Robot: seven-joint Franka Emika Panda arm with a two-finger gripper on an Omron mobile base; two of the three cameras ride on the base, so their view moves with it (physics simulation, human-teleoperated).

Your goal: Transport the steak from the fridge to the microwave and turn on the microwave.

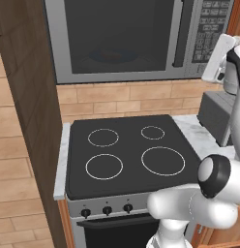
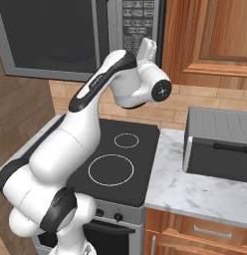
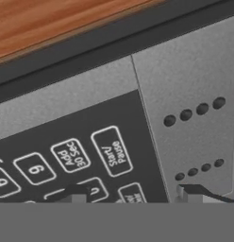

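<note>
**Anna:** Where's the steak (image 1: 111, 54) now?

**Operator:** I see it inside the microwave (image 1: 136, 38), a small reddish slab lying on a round plate (image 1: 123, 58) behind the dark glass door (image 1: 119, 34). The door is closed, so the meat reads dim and blurred through the glass.

**Anna:** And your claw?

**Operator:** I have the claw (image 3: 133, 198) right up at the keypad (image 2: 140, 20) on the right end of the microwave. In the hand view its two dark fingertips (image 3: 76, 194) stand apart with nothing between them: one sits over the keys, the other over the plain grey metal beside the panel. Whether either tip touches the panel I cannot tell.

**Anna:** What's on the panel?

**Operator:** Flat black face, rounded rectangular keys outlined in white. I can read "Start/Pause" (image 3: 112, 151), "Add 30 Sec" (image 3: 71, 155) and a "9" (image 3: 36, 168). Next to it, the brushed grey casing has two short rows of small dark oval holes (image 3: 194, 109).

**Anna:** Surroundings?

**Operator:** Below the microwave I see a black glass stove (image 1: 129, 152) with four white rings and five knobs on its front. To its right is a white marble tabletop (image 2: 205, 191) carrying a grey ribbed box (image 2: 220, 144) toward its back edge. Tan brick wall (image 1: 127, 99) behind, wooden cabinets (image 2: 210, 40) above right.
</note>
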